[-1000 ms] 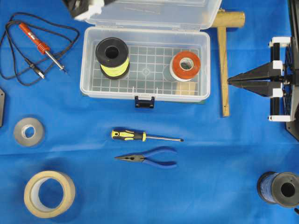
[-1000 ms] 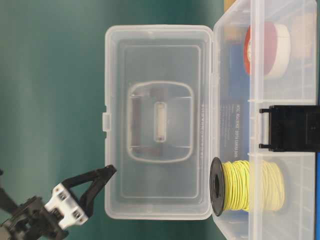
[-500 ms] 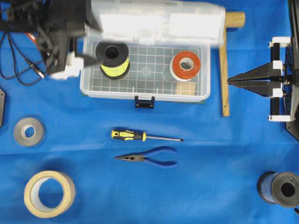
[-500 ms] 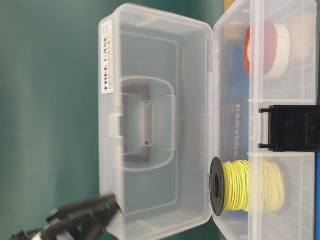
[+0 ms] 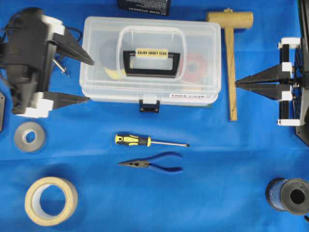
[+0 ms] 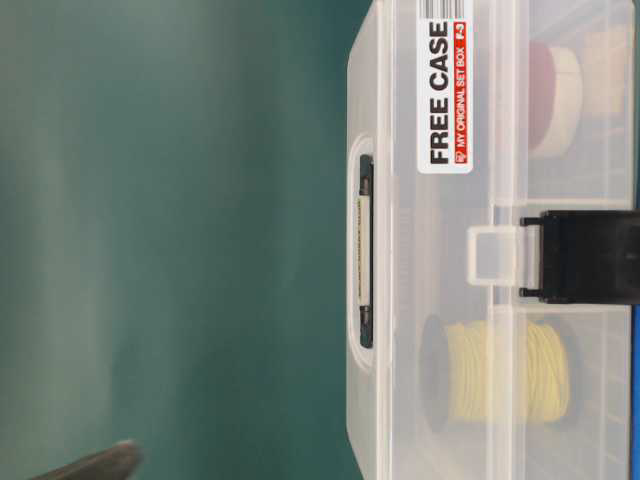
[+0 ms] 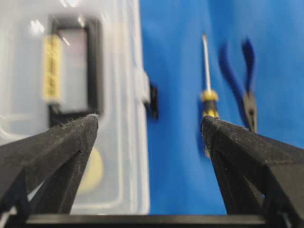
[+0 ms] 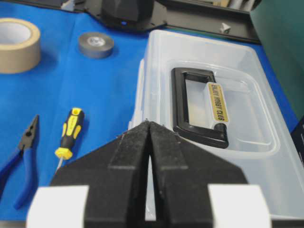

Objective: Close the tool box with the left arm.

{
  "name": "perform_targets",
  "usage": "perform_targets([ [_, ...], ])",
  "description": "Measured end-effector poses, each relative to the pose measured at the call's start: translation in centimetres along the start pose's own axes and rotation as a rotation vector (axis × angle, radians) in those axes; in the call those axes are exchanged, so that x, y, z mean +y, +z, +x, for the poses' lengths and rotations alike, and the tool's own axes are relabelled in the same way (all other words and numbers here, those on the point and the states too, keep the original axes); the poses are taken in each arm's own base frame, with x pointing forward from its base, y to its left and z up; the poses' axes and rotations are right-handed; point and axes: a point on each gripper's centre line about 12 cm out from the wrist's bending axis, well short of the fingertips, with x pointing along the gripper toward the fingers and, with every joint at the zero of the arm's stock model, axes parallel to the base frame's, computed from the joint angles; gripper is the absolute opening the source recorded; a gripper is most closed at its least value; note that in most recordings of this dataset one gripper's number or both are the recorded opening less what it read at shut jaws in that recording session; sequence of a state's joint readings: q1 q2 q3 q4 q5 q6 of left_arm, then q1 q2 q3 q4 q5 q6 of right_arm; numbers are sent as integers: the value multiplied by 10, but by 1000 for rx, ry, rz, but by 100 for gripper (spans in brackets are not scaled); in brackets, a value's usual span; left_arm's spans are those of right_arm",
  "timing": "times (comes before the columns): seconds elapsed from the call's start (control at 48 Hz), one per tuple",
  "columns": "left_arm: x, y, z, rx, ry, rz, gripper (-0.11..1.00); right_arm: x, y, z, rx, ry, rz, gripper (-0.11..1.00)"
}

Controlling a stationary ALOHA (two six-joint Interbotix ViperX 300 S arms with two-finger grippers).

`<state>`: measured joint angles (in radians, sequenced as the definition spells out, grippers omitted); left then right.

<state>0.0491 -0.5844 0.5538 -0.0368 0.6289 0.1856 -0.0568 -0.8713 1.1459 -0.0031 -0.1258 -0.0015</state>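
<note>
At tabletop's far edge: tool box (image 5: 150, 60), lid down. Left end effector (image 5: 87, 79) spread, just beside its left wall; right end effector (image 5: 237, 84) pressed together, near mallet (image 5: 231, 58).

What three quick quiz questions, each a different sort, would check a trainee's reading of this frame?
1. True or false: the tool box lid is down over the base.
2. Multiple choice: the left gripper is A) open beside the box, B) shut on the handle, C) out of view.
3. Fill in: directly below the screwdriver in the overhead view lie the blue-handled ____.

Key: 1 true; 2 A; 3 pliers.
</note>
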Motion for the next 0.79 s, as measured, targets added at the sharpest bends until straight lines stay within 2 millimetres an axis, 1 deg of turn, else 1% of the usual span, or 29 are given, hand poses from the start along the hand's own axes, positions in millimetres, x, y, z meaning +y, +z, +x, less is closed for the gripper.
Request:
perform_targets([
  [0.187, -1, -3, -35, -219, 39, 1, 88, 0, 0, 0, 0, 0, -2, 0],
  [0.25, -1, -9, -45, -288, 51, -7, 88, 0, 0, 0, 0, 0, -2, 0],
  [0.312, -3, -19, -52, -352, 59, -20, 88, 0, 0, 0, -2, 0, -2, 0],
  [0.375, -5, -28, -58, -395, 65, -26, 88, 0, 1, 0, -5, 0, -2, 0],
  [0.541, -9, -60, -59, -452, 76, -29, 87, 0, 1, 0, -5, 0, -3, 0],
  [0.791, -19, -112, -46, -494, 73, -32, 87, 0, 0, 0, -3, 0, -2, 0],
])
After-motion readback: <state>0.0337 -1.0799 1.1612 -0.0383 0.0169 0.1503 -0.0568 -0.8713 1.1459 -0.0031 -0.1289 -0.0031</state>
